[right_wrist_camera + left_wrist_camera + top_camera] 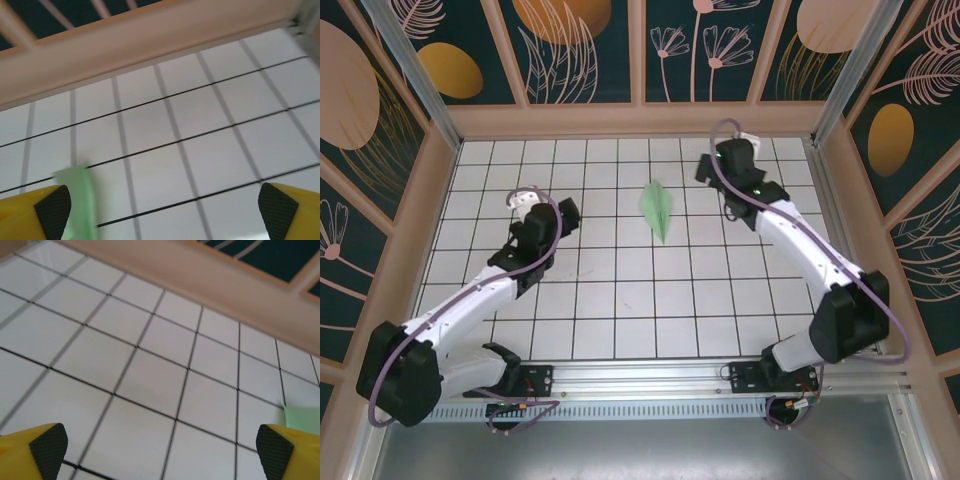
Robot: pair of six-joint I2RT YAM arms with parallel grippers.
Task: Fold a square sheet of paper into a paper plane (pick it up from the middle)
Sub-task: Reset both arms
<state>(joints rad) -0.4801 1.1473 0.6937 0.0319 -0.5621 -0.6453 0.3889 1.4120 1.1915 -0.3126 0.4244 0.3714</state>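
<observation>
On white grid table (620, 300): paper plane (658, 210); floral walls (582, 45).

One paper plane (658, 208). One tiled table (620, 330). Two arms. Two tools: left tool (160, 447), right tool (160, 207).

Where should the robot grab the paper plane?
Probably the middle of the plane, coming straight down from above with the jaws across its narrow width. It lies flat on the table, slim, with a crease running along its length.
</observation>
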